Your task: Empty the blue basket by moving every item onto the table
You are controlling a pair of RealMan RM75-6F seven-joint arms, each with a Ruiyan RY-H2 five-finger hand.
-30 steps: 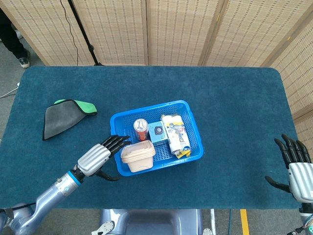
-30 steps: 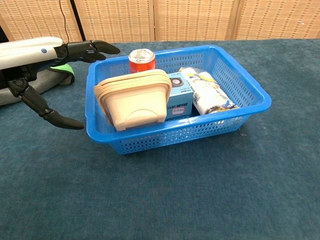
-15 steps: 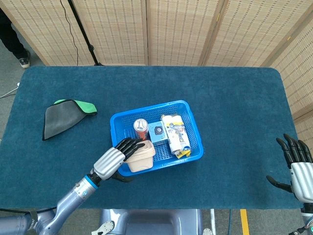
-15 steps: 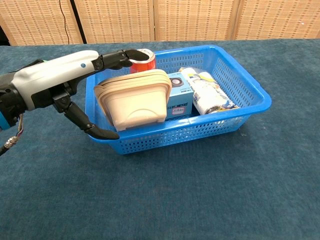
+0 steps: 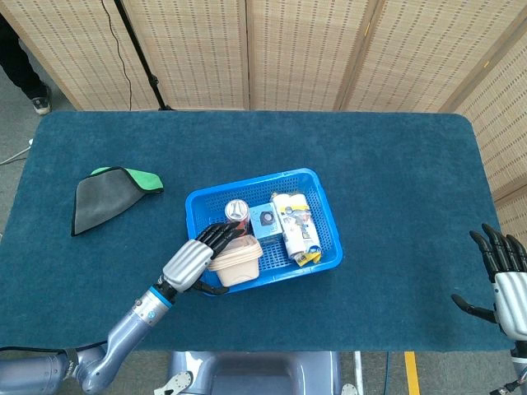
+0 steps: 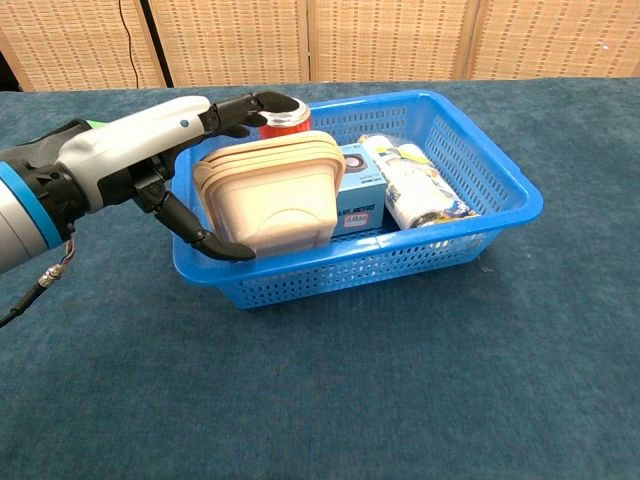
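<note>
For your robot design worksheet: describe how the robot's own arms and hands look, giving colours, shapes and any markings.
The left robot hand has a silver-grey shell with a small blue dot and slim black fingers. Its arm is grey, with a blue band and a thin cable below. The right robot hand likewise has a pale grey shell and black fingers.

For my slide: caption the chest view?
Left robot hand closes around beige containers inside the blue basket.
</note>
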